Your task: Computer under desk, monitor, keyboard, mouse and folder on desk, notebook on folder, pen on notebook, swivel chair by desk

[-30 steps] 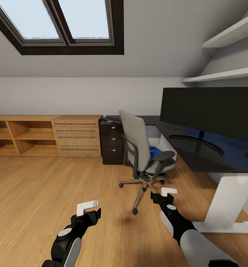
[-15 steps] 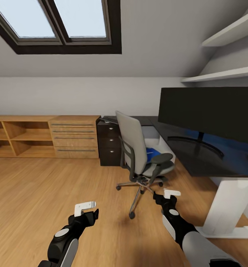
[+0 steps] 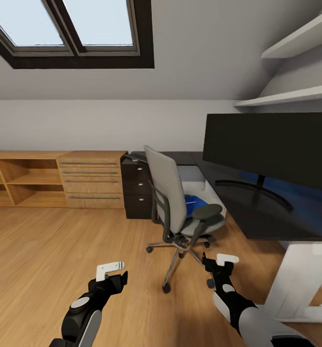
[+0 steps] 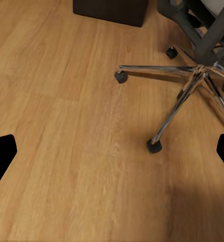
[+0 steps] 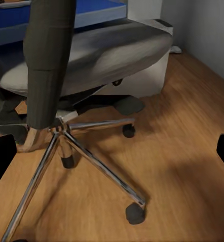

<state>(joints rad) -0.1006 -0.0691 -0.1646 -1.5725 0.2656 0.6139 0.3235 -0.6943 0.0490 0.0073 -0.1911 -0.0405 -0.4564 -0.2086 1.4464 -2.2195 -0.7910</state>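
Chair (image 3: 180, 202) standing on the wood floor (image 3: 45, 250) beside the desk (image 3: 257, 212), folder (image 3: 194, 201) lying on its seat.

From the left: wooden shelving (image 3: 21, 180) and a drawer unit (image 3: 91, 185) are lining the wall, then a black cabinet (image 3: 138, 193) just behind the chair. The left gripper (image 3: 110, 271) is hovering low over bare floor, fingers apart and holding nothing. The chair's chrome base (image 4: 192, 88) is sitting just ahead of both arms. The right gripper (image 3: 224, 262) is hanging near the castors (image 5: 134, 213), fingers apart and empty. The monitor (image 3: 272, 147) is standing on the desk at the right.
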